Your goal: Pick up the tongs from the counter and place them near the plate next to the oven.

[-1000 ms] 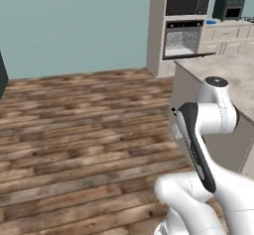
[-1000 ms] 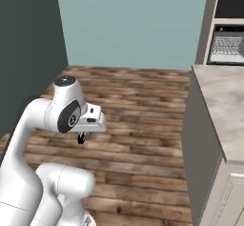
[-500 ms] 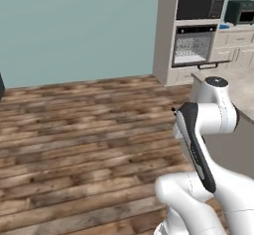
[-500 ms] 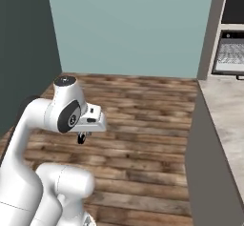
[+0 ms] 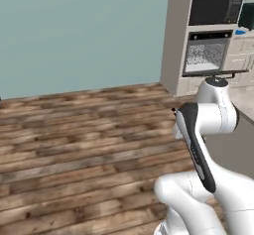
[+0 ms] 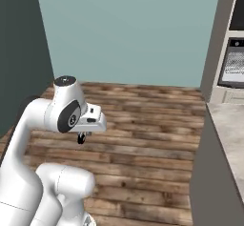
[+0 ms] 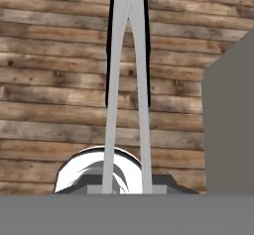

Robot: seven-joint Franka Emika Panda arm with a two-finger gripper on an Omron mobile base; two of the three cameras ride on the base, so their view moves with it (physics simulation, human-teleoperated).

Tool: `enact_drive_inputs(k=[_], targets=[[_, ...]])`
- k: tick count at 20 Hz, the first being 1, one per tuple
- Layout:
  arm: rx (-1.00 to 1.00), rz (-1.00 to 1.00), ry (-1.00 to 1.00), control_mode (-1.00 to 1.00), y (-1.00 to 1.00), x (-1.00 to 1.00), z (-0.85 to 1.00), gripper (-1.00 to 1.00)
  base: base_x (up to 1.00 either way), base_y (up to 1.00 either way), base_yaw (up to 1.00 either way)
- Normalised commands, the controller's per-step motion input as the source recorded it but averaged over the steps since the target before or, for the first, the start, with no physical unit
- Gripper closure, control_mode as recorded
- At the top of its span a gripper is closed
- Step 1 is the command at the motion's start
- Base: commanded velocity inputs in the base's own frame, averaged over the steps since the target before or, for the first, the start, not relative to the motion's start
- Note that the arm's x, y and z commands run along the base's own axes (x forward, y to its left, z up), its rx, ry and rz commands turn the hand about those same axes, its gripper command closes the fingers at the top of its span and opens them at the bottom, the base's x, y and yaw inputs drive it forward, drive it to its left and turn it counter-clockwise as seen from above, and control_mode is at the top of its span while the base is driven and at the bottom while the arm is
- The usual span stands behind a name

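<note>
Tongs [image 7: 128, 75] hang pinched in the claw [image 6: 82, 138], two pale arms with dark edges running toward 12 o'clock over the wooden floor [image 7: 49, 80]. At 3 o'clock a grey table [image 7: 229, 125] edge stands close (open floor elsewhere). An oven [image 5: 207, 53] sits far off; no readable writing.

White glossy arm [image 5: 218, 125], rounded tube links, fat bulbous lower segments. Long dark grey-black strip along one link's side in the left base view. Joint cap round, dark grey ring with a pale centre, on top of the shoulder-like joint [image 6: 65, 81]. Another dark round joint face with small white mark on the side [image 6: 70, 118]. Boxy white hand block [image 6: 92, 121], small dark part beneath.
</note>
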Motion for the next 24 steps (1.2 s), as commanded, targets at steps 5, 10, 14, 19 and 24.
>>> enact_drive_inputs(k=[5, 10, 14, 19, 24], targets=[[0.0, 0.0, 0.0, 1.0, 0.0, 0.0, 0.0, 1.0, 1.0, 0.01, 0.0], [0.0, 0.0, 0.0, 1.0, 0.0, 0.0, 0.0, 1.0, 1.0, 0.0, 0.0], [0.0, 0.0, 0.0, 1.0, 0.0, 0.0, 0.0, 1.0, 1.0, 0.0, 0.0], [0.0, 0.0, 0.0, 1.0, 0.0, 0.0, 0.0, 1.0, 1.0, -0.1, 0.0], [0.0, 0.0, 0.0, 1.0, 0.0, 0.0, 0.0, 1.0, 1.0, -0.48, 0.0]])
